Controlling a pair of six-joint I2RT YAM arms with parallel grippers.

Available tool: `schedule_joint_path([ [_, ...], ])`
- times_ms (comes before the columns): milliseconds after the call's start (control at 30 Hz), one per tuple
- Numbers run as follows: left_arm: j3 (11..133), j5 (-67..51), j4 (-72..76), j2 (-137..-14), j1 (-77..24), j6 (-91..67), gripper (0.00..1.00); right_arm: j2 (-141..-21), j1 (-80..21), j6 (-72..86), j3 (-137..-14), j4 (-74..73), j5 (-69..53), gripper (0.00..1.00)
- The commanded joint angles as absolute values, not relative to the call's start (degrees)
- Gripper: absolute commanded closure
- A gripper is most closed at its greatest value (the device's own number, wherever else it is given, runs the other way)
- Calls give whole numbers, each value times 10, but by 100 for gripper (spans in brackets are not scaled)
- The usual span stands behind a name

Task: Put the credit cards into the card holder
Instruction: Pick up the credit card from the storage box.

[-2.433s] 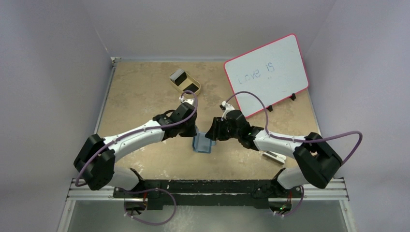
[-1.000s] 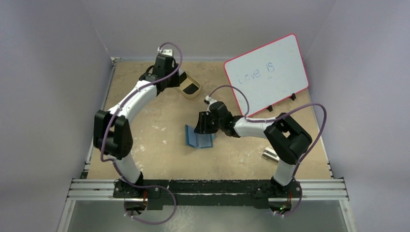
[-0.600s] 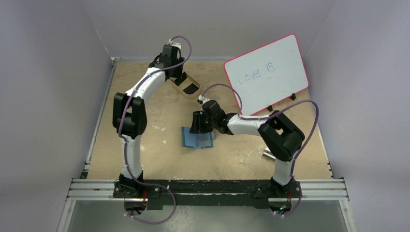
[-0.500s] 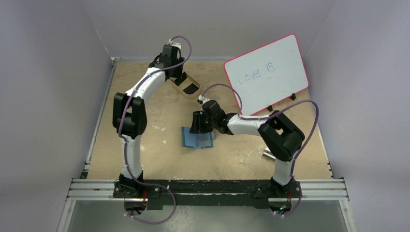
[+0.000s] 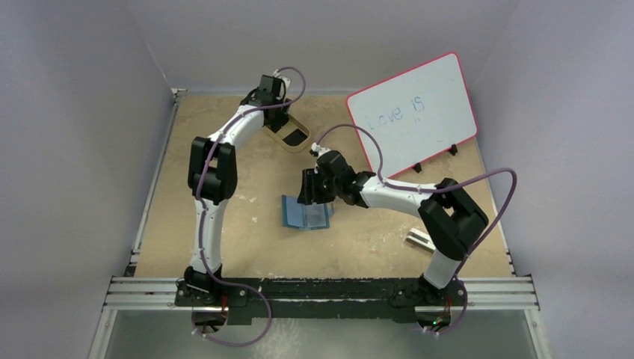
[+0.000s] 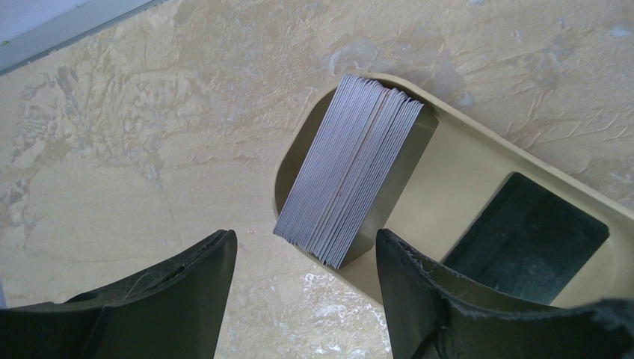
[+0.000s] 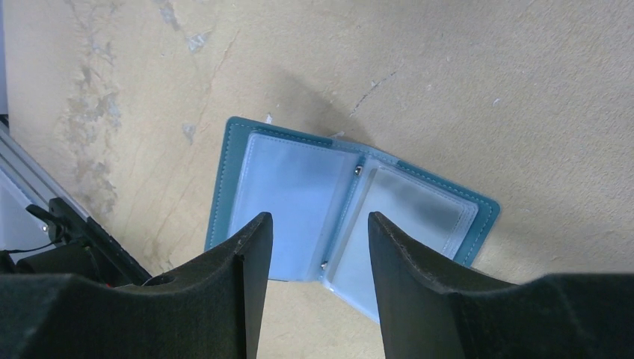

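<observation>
1. Tan, scuffed tabletop (image 5: 224,224), enclosed by pale walls; whiteboard (image 5: 415,112) propped at the far right corner.
2. Credit cards (image 6: 351,176) stacked on edge in a tan tray (image 6: 456,179) near the far edge, left of centre; one black card (image 6: 527,239) laid flat beside them.
3. Left gripper (image 6: 303,247) positioned above the stack, jaws wide, nothing gripped.
4. Card holder (image 7: 291,194) laid open near the tabletop's middle.
5. Right gripper (image 7: 318,221) poised over it, jaws partly parted, empty.
</observation>
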State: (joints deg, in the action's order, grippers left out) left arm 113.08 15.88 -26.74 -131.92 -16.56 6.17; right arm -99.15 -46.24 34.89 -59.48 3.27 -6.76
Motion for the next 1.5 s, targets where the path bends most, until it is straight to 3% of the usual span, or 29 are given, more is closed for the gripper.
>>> schedule_joint_path([
  [0, 1155, 183, -253, -1330, -164, 97, 32, -961, -464, 350, -591, 29, -51, 47],
  [333, 1155, 178, -236, -1342, -165, 127, 33, -955, -464, 352, -590, 26, -44, 47],
  [1200, 1173, 210, -227, -1337, -194, 161, 58, -946, -463, 354, -580, 35, -41, 47],
  [1467, 1172, 212, -220, -1348, -199, 176, 39, -939, -463, 355, -573, 38, -40, 47],
])
